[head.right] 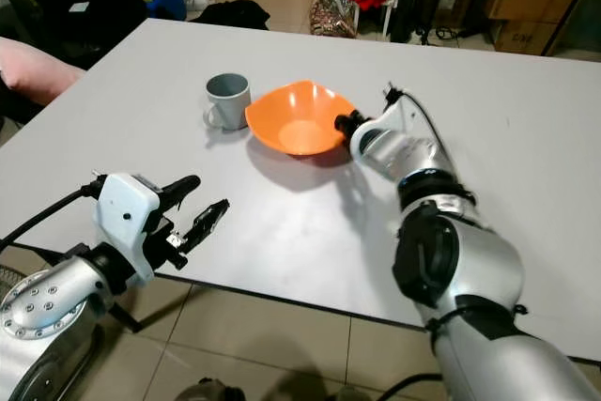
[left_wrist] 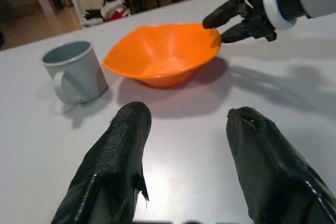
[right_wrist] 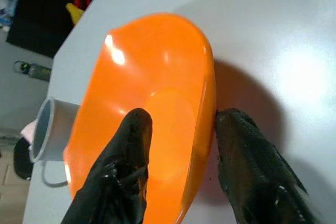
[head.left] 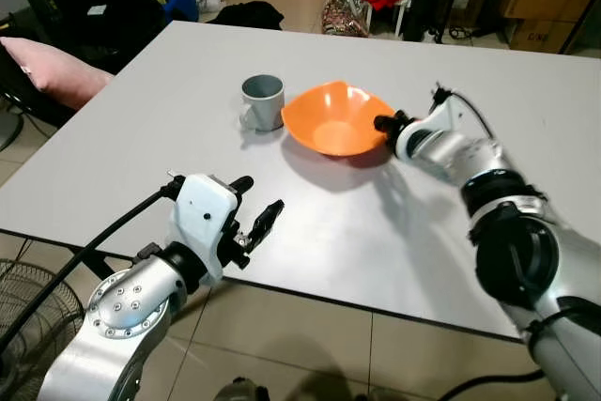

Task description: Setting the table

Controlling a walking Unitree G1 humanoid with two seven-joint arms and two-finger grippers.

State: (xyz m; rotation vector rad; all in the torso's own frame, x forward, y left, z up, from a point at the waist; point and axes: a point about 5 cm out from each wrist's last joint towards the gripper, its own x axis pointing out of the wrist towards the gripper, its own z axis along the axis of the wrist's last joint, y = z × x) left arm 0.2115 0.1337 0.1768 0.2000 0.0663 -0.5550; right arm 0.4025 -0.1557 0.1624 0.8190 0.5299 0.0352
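Step in hand: seizing the bowl (head.left: 336,119) by its rim, judged from the right gripper's position. The next move calls for pinching the rim firmly before any lift or slide, since the wall is thin and flared and could tip or slip free; the mug (head.left: 262,101) stands just beside the bowl and should not be knocked.

Tabletop (head.left: 310,223): white, rectangular.

Bowl: orange, with a wavy rim, upright near the middle of the tabletop, somewhat toward the far edge. Empty inside.

Mug: grey-blue, upright, just to the left of the bowl. Whether the two touch cannot be told.

Right gripper (right_wrist: 178,135): at the bowl's right-hand rim. Fingers moderately spread and straddling the wall, one finger inside the bowl and one outside. The outer finger lies against or very near the rim; a gap shows at the inner one, so the grip does not look closed. Nothing is lifted.

Left gripper (left_wrist: 184,145): hovering at the near left edge of the tabletop, pointing toward the mug and bowl and well apart from both. Fingers wide apart, holding and touching nothing.

Surroundings: pink cushion (head.left: 52,70) past the left edge; boxes and clothing on the floor beyond the far edge.
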